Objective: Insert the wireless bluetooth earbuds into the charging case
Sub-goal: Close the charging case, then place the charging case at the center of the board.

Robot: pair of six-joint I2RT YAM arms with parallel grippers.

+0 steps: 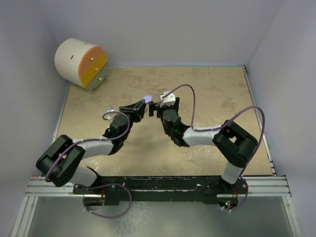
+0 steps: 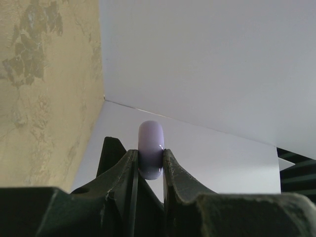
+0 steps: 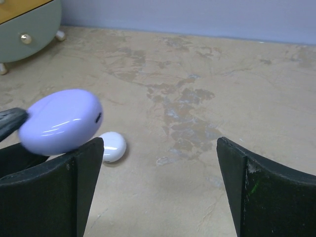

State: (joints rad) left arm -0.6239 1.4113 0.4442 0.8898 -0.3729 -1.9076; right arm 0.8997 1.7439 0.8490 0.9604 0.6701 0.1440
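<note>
My left gripper (image 1: 143,104) is shut on a closed lilac charging case (image 1: 147,99) and holds it above the table's middle. In the left wrist view the case (image 2: 150,140) stands on edge, pinched between the two fingers. My right gripper (image 1: 157,106) faces it from the right, open and empty. In the right wrist view the lilac case (image 3: 61,121) hangs just above my left fingertip (image 3: 89,158). A closed white case (image 3: 111,146) lies on the table behind it. No earbuds show in any view.
A round cream cabinet with orange, yellow and green drawer fronts (image 1: 81,63) stands at the back left corner; it also shows in the right wrist view (image 3: 24,24). Grey walls enclose the mottled beige table (image 1: 212,98) on three sides.
</note>
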